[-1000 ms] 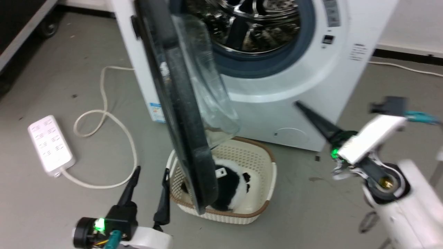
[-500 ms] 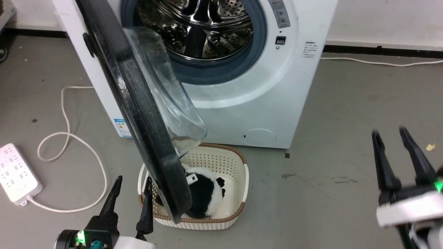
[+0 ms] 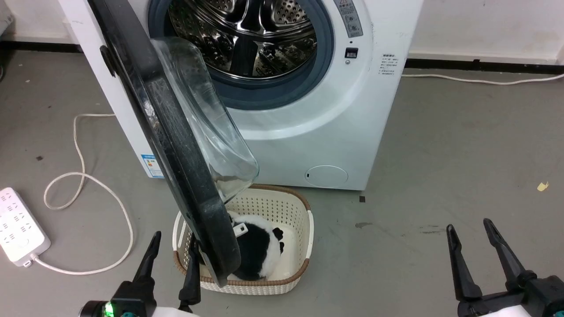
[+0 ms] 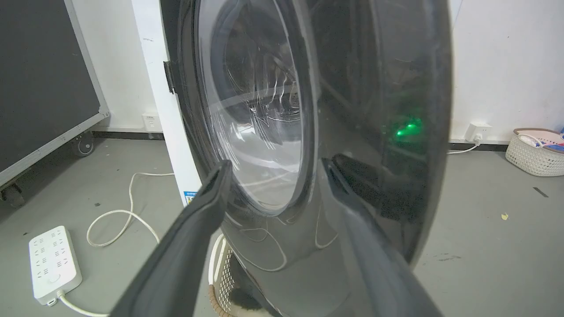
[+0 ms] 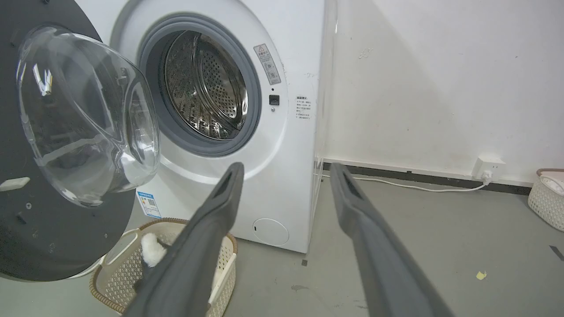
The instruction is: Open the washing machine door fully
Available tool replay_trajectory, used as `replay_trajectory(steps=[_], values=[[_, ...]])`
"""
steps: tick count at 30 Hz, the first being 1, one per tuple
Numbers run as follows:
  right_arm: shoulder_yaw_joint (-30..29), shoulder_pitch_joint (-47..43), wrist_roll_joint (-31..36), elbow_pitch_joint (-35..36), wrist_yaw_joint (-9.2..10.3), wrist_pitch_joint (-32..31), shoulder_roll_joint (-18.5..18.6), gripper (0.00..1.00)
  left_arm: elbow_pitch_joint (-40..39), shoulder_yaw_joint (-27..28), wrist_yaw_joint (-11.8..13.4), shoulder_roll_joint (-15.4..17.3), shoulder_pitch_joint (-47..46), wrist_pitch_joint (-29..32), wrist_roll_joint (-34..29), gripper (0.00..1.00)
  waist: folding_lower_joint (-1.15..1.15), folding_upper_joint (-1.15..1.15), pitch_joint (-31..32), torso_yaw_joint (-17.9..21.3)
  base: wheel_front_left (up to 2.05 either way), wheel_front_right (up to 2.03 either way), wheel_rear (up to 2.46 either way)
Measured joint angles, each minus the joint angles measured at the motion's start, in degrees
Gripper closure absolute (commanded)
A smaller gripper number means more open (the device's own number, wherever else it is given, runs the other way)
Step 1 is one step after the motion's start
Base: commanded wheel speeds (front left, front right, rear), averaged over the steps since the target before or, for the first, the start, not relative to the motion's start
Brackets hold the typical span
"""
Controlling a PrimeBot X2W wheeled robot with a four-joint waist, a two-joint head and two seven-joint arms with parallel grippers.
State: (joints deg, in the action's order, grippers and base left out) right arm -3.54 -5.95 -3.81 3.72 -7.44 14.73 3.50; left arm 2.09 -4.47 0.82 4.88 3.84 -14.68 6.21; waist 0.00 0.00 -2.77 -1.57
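The left gripper (image 3: 175, 238) has two long, thin black fingers (image 3: 150, 259) with pointy tips. A little green light (image 3: 108, 309) glows on its black base (image 3: 132, 295). The right gripper (image 3: 468, 225) has the same long black fingers and black base.

The door (image 3: 176, 154) is glossy black on its outer face, mirror-like in the left wrist view, where it reflects a green light. Its inner face looks matt dark grey. Its window (image 3: 211, 132) is clear, smooth glass. The drum (image 3: 246, 35) is bright perforated metal, ringed by a matt grey seal (image 3: 273, 94). The machine (image 3: 317, 132) is smooth white with a soft sheen. The basket (image 3: 309, 229) is cream perforated plastic with a brown rim and holds a fluffy black-and-white plush (image 3: 257, 246). The floor (image 3: 440, 154) is matt grey and scuffed. The left claw (image 3: 175, 238) and right claw (image 3: 468, 223) have matt dark fingers.
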Motion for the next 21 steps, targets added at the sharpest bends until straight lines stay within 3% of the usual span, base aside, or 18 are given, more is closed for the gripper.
replay_trajectory(steps=[10, 11, 12, 17, 21], values=[[-0.64, -0.58, 0.11, -0.62, 0.0, 0.01, -0.25, 0.0, -0.11, 0.24, -0.31, -0.53, 0.87, 0.0, -0.34, 0.0, 0.0, 0.0, 1.1, 0.08, 0.0, 0.0, 0.0], [-0.64, -0.58, -0.01, -0.63, 0.0, 0.01, -0.26, 0.0, -0.25, 0.33, -0.51, -0.54, 0.87, 0.0, -0.51, 0.71, 0.0, 0.0, 1.17, 0.04, 0.0, 0.0, 0.0], [-0.6, -0.59, -0.24, -0.63, 0.0, 0.01, -0.26, 0.0, -0.43, 0.4, -0.59, -0.54, 0.87, 0.0, -0.58, 1.0, 0.0, 0.0, 1.23, 0.02, 0.0, 0.0, 0.0], [-0.44, -0.59, -0.92, -0.79, 0.0, 0.01, -0.31, 0.0, -2.69, 1.59, -0.79, -0.64, 0.86, 0.0, -0.98, 1.0, 0.0, 0.0, 1.43, -0.13, 0.0, 0.0, 0.0], [-0.18, -0.58, -1.77, -0.78, 0.0, 0.02, -0.34, 0.0, -11.93, 6.97, 1.59, -1.42, -0.72, 0.0, 1.35, 1.0, 0.0, 0.0, 1.46, -0.37, 0.0, 0.0, 0.0]])
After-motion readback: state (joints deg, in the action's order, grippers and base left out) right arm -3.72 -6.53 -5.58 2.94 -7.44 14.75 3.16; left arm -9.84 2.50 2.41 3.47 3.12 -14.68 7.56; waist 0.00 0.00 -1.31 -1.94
